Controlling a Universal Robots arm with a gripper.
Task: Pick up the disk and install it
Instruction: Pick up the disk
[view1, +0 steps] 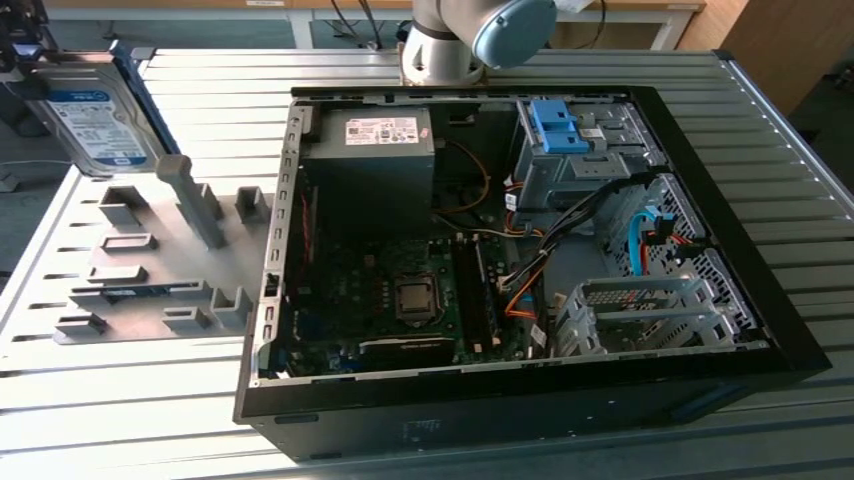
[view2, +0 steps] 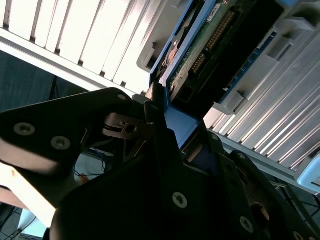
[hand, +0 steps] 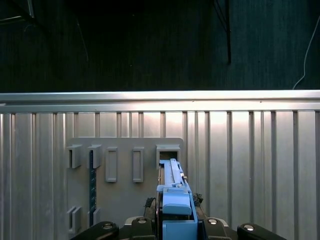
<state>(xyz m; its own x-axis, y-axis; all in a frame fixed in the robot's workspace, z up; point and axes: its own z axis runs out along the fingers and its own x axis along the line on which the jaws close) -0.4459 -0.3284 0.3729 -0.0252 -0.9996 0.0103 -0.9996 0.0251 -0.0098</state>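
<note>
Blue-framed disk (view1: 87, 120) pinched edge-on between fingers (view2: 159, 135), grey surface (hand: 250, 150) beneath them; narrow hold on plastic frame risks slip or tilt.

Ribbed silver metal table (view1: 134, 400), glare on slats. Wooden furniture (view1: 781, 45) behind it at the exterior view's right. Dark floor (hand: 150, 45) past the table edge in the first wrist view.
</note>
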